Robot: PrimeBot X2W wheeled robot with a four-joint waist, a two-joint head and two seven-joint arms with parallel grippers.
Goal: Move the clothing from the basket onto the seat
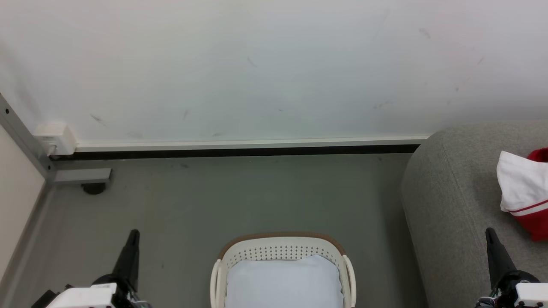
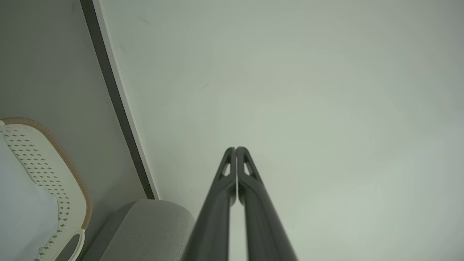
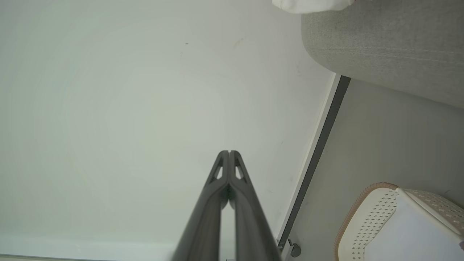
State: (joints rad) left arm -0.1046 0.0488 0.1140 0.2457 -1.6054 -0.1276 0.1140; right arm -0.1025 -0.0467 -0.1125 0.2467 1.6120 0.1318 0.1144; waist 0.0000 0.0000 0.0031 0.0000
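Red fabric garment with white sleeves [image 1: 520,188] lies on the grey upholstered sofa [image 1: 449,205], at one o'clock from the nearer right jaws, both pairs pressed together, empty, outside the cream perforated basket [image 1: 282,250].

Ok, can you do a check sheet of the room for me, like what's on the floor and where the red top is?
surface: grey floor; the basket stands on it.
job's things: clothing lies on the sofa; basket is left of the sofa, with no clothing seen in it.
clutter: pale pad in the basket.
grippers: left gripper shut, holding nothing; right gripper shut, holding nothing.
cables: short white cord at the socket box; wires at the grippers.
surroundings: white wall behind, with a socket box low at the left.
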